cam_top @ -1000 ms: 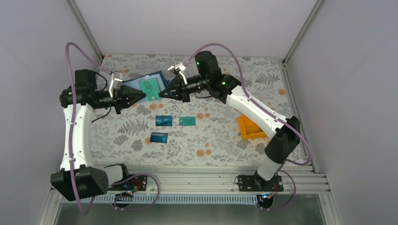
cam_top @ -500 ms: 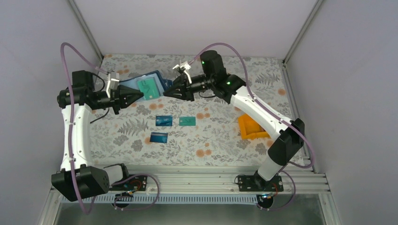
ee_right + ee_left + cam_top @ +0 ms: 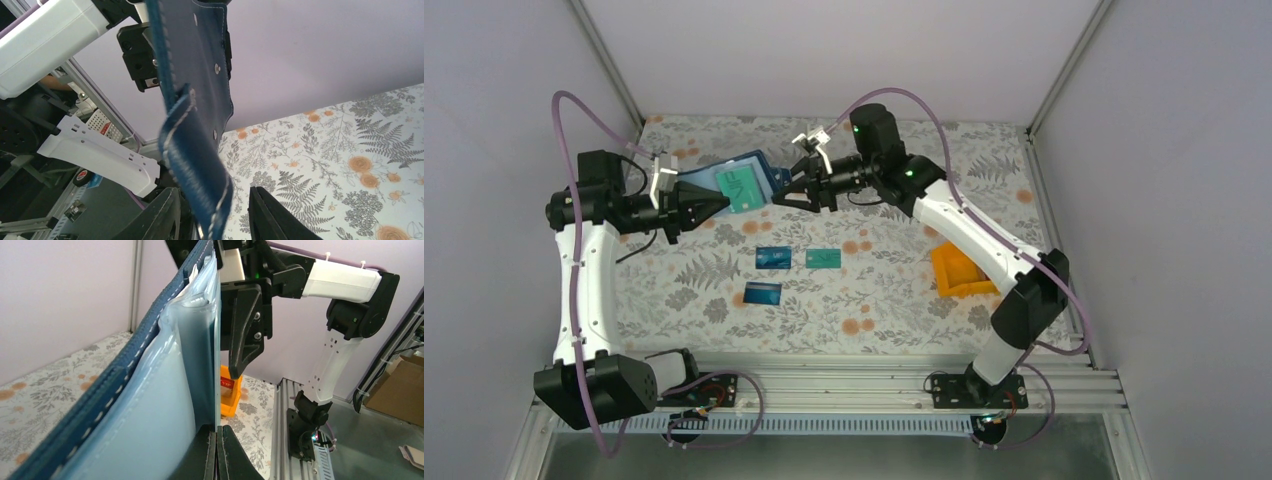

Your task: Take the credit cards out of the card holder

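We log 1 flat rectangular card holder [image 3: 766,175], navy outside, light blue inside, aloft far left of centre, left gripper [image 3: 722,203] clamped on it. The right gripper [image 3: 780,197] has its jaws apart astride the tab. 3 thin plastic credit cards [image 3: 774,257] lie on the floral table [image 3: 904,300].

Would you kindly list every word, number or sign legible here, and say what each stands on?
"VIP", blurred, probably: white letters on the red card in the orange bin.
Blue card, teal card, nearer blue card on the table: print too small to read.
Green card in the card holder: dark marks, unreadable.
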Available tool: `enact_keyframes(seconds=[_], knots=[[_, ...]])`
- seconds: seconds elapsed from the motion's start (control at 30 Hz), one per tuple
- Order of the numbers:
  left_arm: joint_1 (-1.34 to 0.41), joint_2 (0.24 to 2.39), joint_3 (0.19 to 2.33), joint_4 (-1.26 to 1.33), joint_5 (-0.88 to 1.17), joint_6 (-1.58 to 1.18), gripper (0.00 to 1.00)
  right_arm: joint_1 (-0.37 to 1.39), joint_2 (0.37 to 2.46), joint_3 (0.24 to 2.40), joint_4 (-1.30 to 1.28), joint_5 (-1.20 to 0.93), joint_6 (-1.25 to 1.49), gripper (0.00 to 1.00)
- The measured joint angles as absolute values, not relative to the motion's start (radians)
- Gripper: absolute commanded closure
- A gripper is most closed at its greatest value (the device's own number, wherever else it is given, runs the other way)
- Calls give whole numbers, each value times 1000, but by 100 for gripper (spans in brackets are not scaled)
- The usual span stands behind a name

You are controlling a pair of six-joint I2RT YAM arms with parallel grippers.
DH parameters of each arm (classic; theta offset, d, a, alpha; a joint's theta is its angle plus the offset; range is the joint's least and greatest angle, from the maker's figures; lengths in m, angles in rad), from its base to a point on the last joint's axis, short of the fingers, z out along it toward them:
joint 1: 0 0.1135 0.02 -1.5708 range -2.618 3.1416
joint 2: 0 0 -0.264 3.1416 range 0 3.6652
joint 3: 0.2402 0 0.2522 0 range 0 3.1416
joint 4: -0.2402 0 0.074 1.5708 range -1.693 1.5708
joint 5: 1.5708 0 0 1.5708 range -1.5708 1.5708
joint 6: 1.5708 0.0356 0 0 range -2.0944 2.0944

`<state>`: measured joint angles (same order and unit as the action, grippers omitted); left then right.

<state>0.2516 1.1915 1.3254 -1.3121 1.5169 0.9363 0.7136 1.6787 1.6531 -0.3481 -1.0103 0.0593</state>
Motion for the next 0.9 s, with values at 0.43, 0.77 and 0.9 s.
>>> enact_keyframes(seconds=[0.43, 0.77, 0.9], knots=[[253, 1192, 1325, -1312, 1516, 935, 98, 742, 1730, 1684, -356, -1013, 45, 96], [253, 1192, 1325, -1310, 1523, 928, 98, 723, 1647, 1616, -360, -999, 34, 96], [257, 1192, 1325, -1304, 1523, 926, 98, 693, 1620, 1590, -369, -999, 28, 96]])
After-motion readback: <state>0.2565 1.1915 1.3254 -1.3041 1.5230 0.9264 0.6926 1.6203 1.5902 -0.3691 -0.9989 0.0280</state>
